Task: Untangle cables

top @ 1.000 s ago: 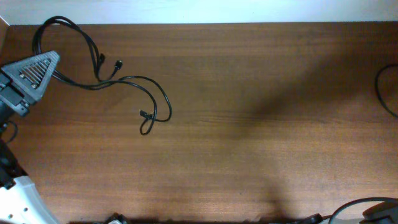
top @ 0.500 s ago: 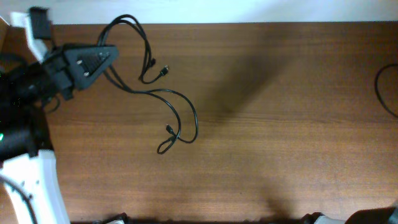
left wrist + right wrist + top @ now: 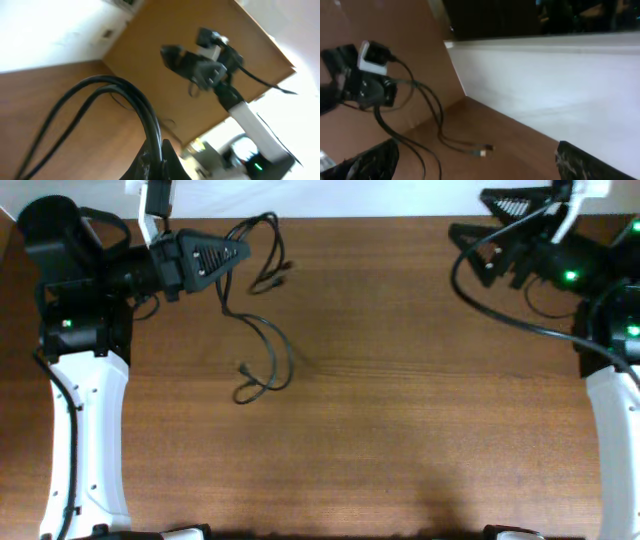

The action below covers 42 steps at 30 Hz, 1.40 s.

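Note:
The cables (image 3: 288, 365) are thin black cords. They hang from my left gripper (image 3: 240, 252) at the table's back left and dangle above the wood, with small plug ends hanging free. In the left wrist view the jaws (image 3: 159, 157) are shut on two strands of the cables (image 3: 125, 92), which arch up and to the left. My right gripper (image 3: 482, 235) is open and empty at the back right, well apart from the cables. In the right wrist view its fingers (image 3: 477, 165) are spread wide, and the cables (image 3: 432, 107) and a plug end show across the table.
The wooden table (image 3: 400, 430) ends at a white wall along its back edge. A thicker black arm wire (image 3: 462, 275) loops beside my right arm. The left arm's white link (image 3: 85, 430) runs along the left edge.
My left gripper has swung right along the back edge, carrying the cables with it. The right arm has come into view at the back right.

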Tool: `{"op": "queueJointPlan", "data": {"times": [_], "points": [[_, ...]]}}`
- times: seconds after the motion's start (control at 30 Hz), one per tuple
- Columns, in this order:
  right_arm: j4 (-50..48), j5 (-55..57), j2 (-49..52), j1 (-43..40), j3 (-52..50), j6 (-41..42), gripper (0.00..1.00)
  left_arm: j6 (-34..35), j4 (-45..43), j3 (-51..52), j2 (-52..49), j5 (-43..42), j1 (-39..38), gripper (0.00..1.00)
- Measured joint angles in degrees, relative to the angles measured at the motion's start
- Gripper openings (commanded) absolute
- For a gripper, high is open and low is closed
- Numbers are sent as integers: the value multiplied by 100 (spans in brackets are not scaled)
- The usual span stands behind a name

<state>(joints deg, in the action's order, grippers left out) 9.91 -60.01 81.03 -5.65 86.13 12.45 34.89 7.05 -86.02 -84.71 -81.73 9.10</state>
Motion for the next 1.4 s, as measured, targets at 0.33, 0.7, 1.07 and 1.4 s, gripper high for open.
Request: {"op": "queueJointPlan", "data": {"times": [0.33, 0.7, 1.07, 1.4], "points": [[2146, 2218, -9, 876, 11, -1722, 99, -1639, 3211, -13, -17, 3803, -345, 0], [2837, 2970, -9, 2391, 13, -2566, 99, -2039, 4754, -328, -22, 6293, -1606, 3], [2732, 3001, -9, 3521, 13, -2732, 99, -2035, 6391, -2420, -26, 6577, -1720, 4], [2487, 2411, -2, 3748, 13, -3790, 100, -1532, 6459, -2865, -26, 6612, -1720, 0]]}}
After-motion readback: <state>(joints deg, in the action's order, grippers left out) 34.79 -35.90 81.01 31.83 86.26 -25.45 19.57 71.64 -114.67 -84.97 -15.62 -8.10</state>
